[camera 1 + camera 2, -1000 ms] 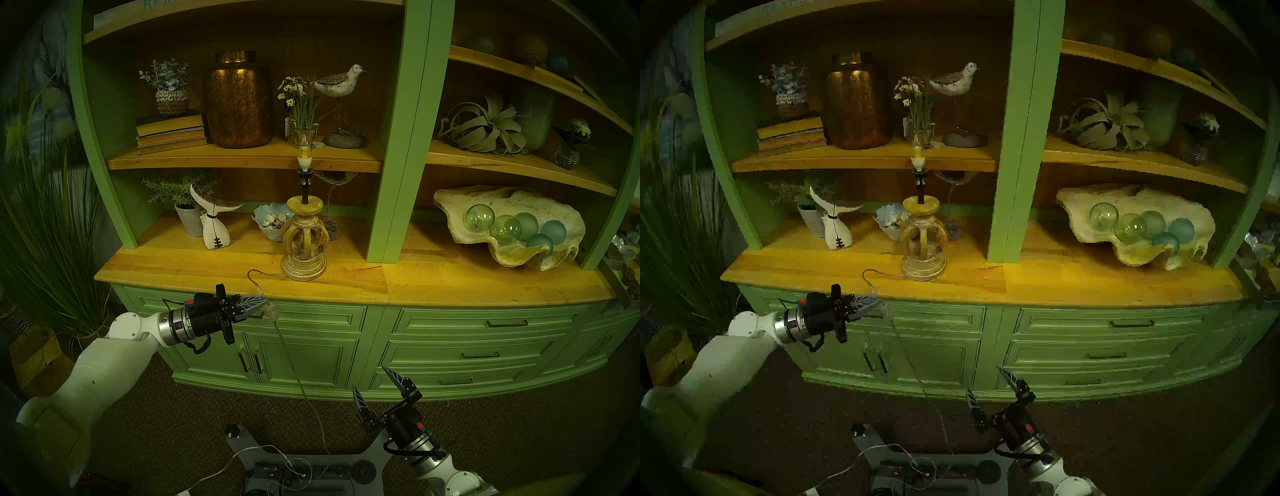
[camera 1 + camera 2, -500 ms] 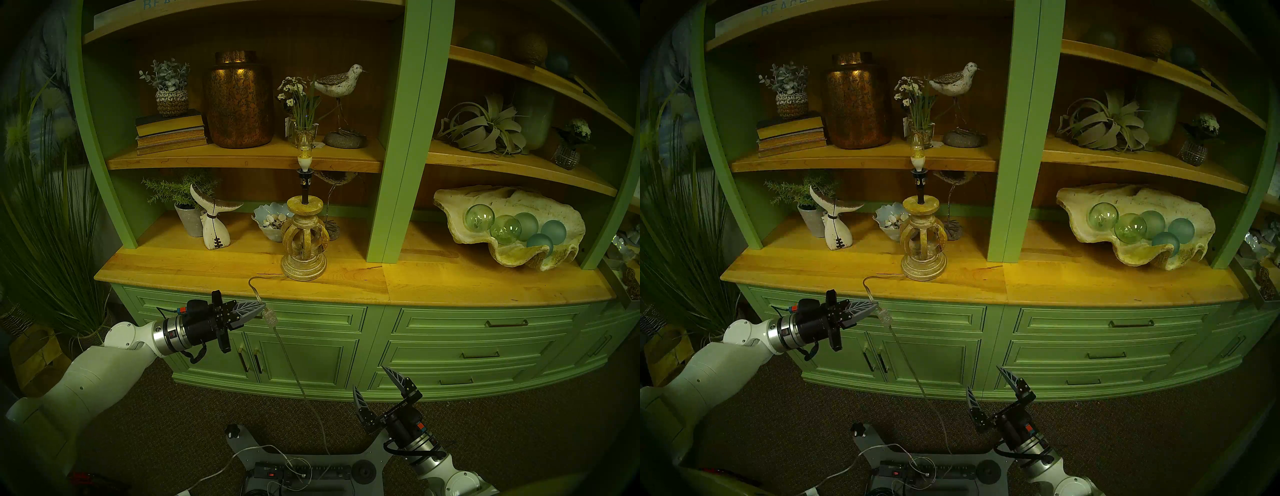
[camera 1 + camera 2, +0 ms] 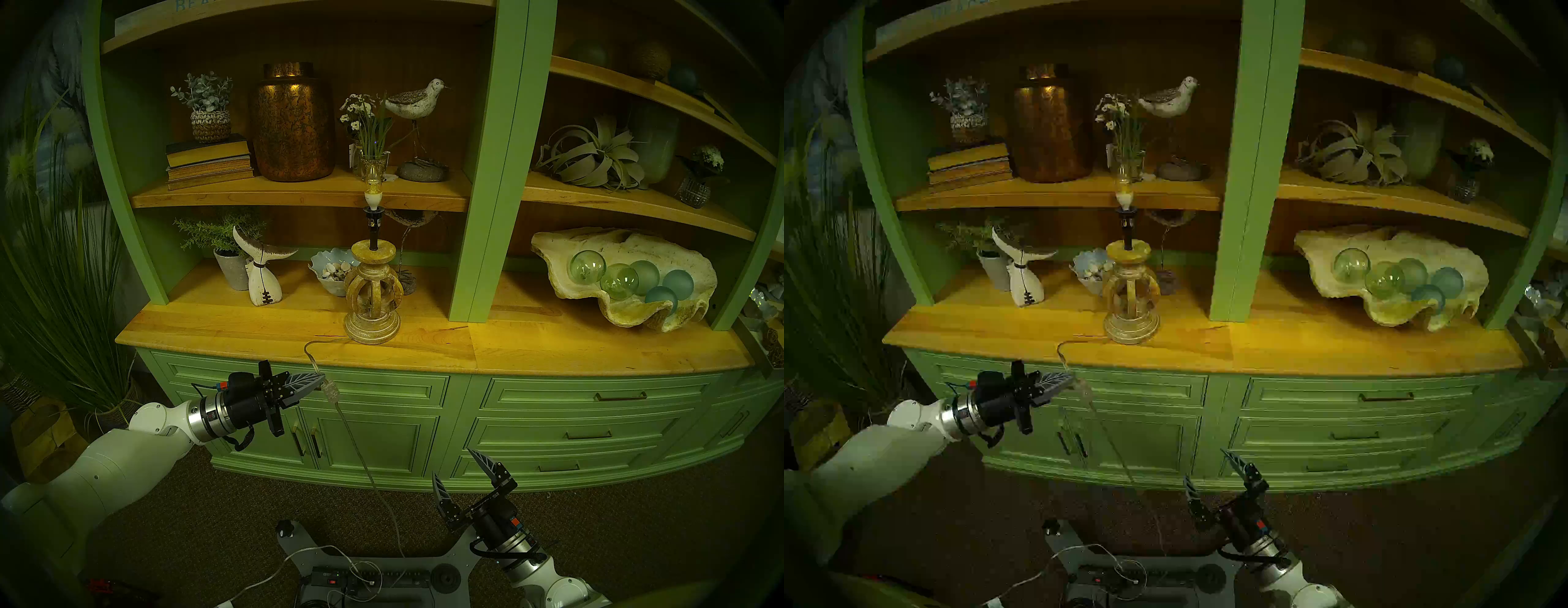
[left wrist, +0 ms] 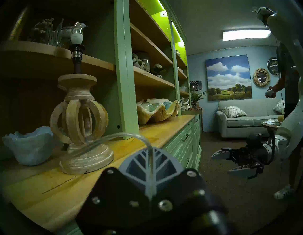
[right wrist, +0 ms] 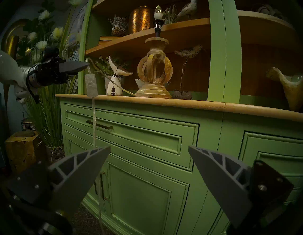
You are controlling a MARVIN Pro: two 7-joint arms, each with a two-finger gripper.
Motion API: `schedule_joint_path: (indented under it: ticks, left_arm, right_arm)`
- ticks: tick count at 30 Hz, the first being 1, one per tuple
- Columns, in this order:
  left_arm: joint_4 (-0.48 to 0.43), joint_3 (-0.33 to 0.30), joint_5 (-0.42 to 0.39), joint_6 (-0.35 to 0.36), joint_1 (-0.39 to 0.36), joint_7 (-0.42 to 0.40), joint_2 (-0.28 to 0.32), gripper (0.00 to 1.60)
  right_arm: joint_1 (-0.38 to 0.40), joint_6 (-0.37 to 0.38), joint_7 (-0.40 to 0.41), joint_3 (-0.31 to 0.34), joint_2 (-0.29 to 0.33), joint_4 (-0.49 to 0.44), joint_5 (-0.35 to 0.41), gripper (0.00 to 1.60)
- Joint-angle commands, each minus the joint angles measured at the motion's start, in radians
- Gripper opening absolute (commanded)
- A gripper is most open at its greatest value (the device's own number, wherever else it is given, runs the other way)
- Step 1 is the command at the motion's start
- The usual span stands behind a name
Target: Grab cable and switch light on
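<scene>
From the head view, the left tool (image 3: 320, 379) is seen pinched closed on the lamp cord (image 3: 355, 441) just below the counter (image 3: 551, 352) edge. The clear inline switch (image 3: 330, 389) hangs immediately at 4 o'clock from its tips, long axis near vertical. The right tool (image 3: 462, 471) is held wide apart and empty, well away at 5 o'clock from the switch; a reach up toward 11 o'clock would be needed.

In the left wrist view, the cord is seen arching from the lamp base (image 4: 82, 131) down between the closed fingertips (image 4: 151, 164).

In the right wrist view, the switch (image 5: 91, 85) is seen dangling at 11 o'clock, translucent and frosted. The bulb (image 5: 158, 12) appears unlit, so the switch is judged not yet pressed.
</scene>
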Motion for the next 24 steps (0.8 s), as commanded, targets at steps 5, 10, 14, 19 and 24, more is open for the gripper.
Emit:
schedule_joint_path:
  ticks: [5,10,14,19,24]
  left_arm:
    - [-0.029,0.034,-0.048,-0.044,-0.052,-0.09,0.04,0.0]
    - [-0.033,0.064,-0.056,-0.06,-0.063,-0.072,0.054,0.0]
    - [-0.036,0.088,-0.063,-0.073,-0.072,-0.059,0.064,0.0]
    - [-0.038,0.112,-0.067,-0.086,-0.082,-0.046,0.074,0.0]
    - [-0.042,0.127,-0.061,-0.093,-0.085,-0.022,0.08,0.0]
  right_arm:
    - [0.002,-0.009,0.004,0.001,0.001,-0.025,0.001,1.6]
    - [0.002,-0.009,0.005,0.002,0.0,-0.025,0.001,1.6]
    - [0.002,-0.009,0.007,0.003,-0.001,-0.025,0.001,1.6]
    - [0.026,-0.006,0.001,0.007,-0.012,-0.047,0.001,1.6]
    - [0.089,0.006,0.024,-0.005,-0.005,-0.114,-0.01,1.6]
